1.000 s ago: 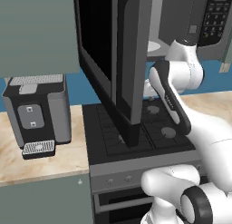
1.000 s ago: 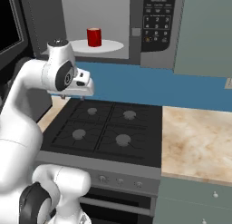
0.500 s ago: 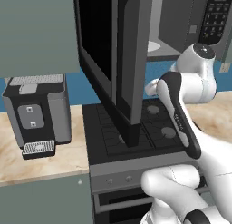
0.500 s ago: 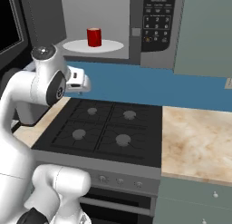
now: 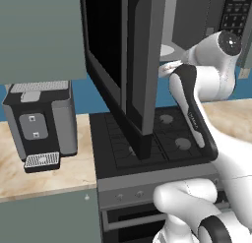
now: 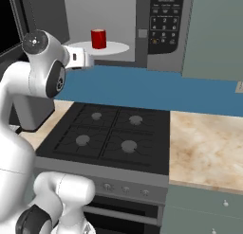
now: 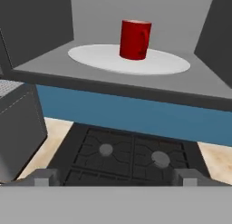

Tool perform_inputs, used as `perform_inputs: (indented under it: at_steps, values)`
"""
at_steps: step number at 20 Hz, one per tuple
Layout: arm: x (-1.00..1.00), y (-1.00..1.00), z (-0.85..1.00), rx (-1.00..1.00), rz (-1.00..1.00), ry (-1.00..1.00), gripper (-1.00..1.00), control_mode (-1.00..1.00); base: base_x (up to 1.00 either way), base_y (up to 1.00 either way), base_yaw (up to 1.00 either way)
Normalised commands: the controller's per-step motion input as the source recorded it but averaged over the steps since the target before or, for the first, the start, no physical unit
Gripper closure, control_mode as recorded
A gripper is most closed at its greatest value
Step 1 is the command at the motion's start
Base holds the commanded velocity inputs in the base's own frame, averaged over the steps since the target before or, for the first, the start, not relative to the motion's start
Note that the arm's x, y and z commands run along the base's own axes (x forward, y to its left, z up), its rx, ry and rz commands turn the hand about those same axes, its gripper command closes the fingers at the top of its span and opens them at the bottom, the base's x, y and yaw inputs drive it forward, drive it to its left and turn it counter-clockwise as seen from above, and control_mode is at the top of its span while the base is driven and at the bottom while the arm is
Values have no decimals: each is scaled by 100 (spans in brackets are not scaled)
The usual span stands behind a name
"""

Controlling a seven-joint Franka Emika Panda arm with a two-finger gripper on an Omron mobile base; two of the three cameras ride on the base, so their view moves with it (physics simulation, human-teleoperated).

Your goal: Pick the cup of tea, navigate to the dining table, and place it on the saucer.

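Observation:
The cup of tea (image 7: 135,39) is a glossy red mug with its handle to the right, upright on the white turntable (image 7: 99,57) inside the open microwave; the same cup (image 6: 98,39) sits at the back left in the right base view. My gripper (image 7: 117,177) is open, its fingertips (image 7: 43,177) wide apart, with nothing between them. It hangs over the hob, in front of and below the microwave opening, well short of the cup. From the right the gripper (image 6: 86,59) points at the turntable's edge. From the left the gripper (image 5: 166,68) is partly behind the door. The dining table and saucer are out of view.
The microwave door (image 5: 129,65) stands swung open at the left of the arm. Below lies a black four-burner hob (image 6: 111,133). A grey coffee machine (image 5: 42,119) stands left of the hob. Marbled counter (image 6: 206,148) runs to the right, with the microwave keypad (image 6: 163,15) above.
The arm has risen and the hand has lifted from hob height up towards the microwave opening. The cup has not moved.

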Motion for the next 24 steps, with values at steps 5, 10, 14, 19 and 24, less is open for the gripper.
perform_inputs:
  at_steps: [5, 10, 14, 19, 24]
  values:
    - [8, -2, 30, 2, 0, -13, -100, -100, 0, 0, 0]
    - [8, -4, 3, 0, 0, -21, -100, -100, 0, 0, 0]
    - [20, 0, 0, 0, 0, -10, -100, -100, 0, 0, 0]
    - [48, 0, 2, 0, 0, -1, -100, -100, 0, 0, 0]
    - [40, -17, 12, 0, 0, 5, -100, -100, 0, 0, 0]
